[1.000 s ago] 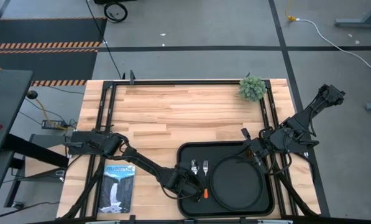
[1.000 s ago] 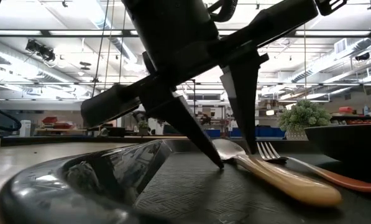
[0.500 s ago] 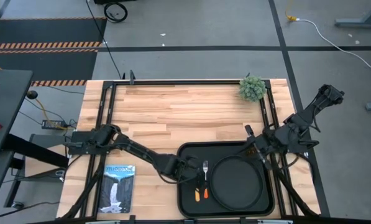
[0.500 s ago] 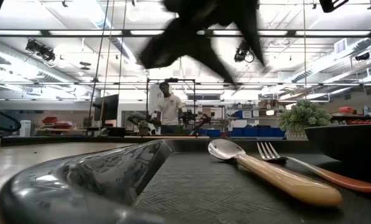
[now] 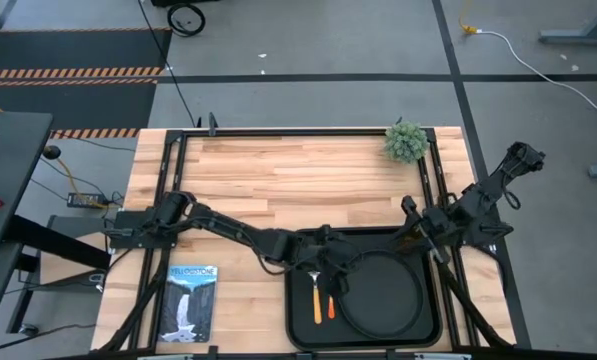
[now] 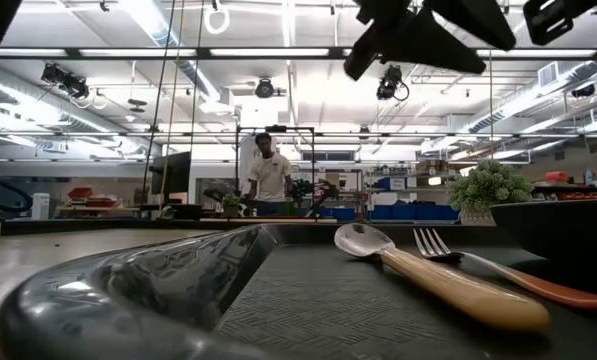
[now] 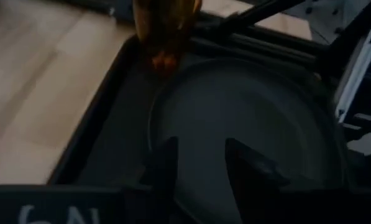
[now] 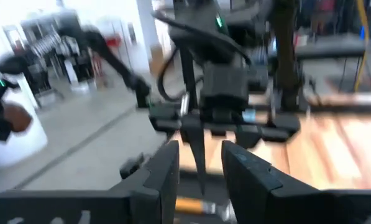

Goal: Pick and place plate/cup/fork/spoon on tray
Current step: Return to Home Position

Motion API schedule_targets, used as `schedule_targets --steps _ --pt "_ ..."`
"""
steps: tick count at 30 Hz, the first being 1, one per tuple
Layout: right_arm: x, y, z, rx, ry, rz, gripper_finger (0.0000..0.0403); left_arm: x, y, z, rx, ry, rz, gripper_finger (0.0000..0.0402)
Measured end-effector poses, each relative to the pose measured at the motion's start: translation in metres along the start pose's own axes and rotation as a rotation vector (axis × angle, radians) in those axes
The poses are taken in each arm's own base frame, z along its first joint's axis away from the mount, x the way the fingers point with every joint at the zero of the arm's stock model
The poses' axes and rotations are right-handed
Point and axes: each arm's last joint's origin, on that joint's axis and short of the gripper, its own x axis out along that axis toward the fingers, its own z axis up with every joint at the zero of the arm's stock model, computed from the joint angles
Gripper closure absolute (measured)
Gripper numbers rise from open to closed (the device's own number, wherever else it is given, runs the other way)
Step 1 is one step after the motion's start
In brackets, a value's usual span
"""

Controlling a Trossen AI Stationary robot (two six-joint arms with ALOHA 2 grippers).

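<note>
The black rectangular tray [image 5: 298,310] lies at the table's near right, its rim close in the low view [image 6: 128,285]. On it lie the round black plate [image 5: 388,295], the spoon [image 6: 428,280] and the fork [image 6: 458,258], side by side left of the plate [image 5: 323,295]. The amber cup [image 7: 166,28] stands by the plate's rim [image 7: 157,106]. My left gripper [image 5: 343,262] hangs open and empty above the plate's left part [image 7: 201,162]. My right gripper [image 5: 410,228] is open and empty at the tray's far right corner [image 8: 201,168].
A small potted plant [image 5: 406,142] stands at the far right of the table. A picture booklet [image 5: 190,300] lies at the near left. Bare wood spreads across the table's far and middle parts. A person [image 6: 270,175] stands in the room behind.
My left gripper, which stood open with its fingers down on either side of the spoon's bowl, has risen clear of it. It has then gone toward the far edge and to the right, over the plate. The spoon and fork lie where they were.
</note>
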Motion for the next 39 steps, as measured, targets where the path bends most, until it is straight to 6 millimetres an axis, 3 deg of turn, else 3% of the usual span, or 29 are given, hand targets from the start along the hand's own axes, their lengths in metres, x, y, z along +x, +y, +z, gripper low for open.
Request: schedule_targets --steps 6,12,23,32,39 --pt "-0.007 -0.004 -0.014 -0.029 -0.255 0.083 0.0276 -0.008 0.012 0.019 0.064 -0.032 -0.032 0.0260" --pt "-0.005 -0.017 -0.037 -0.017 -0.332 0.088 0.0300 -0.024 0.016 0.030 0.103 -0.030 -0.030 0.0260" --pt "-0.007 -0.041 -0.040 -0.067 -0.350 0.044 0.0352 -0.033 0.034 0.044 0.217 -0.034 0.017 0.0260" --pt "-0.012 -0.052 -0.038 -0.177 -0.351 0.053 0.0362 -0.031 0.044 0.044 0.459 -0.001 0.050 0.0260" --pt "-0.011 -0.058 -0.052 -0.169 -0.320 0.012 0.0363 -0.033 0.045 0.048 0.602 -0.016 0.096 0.0260"
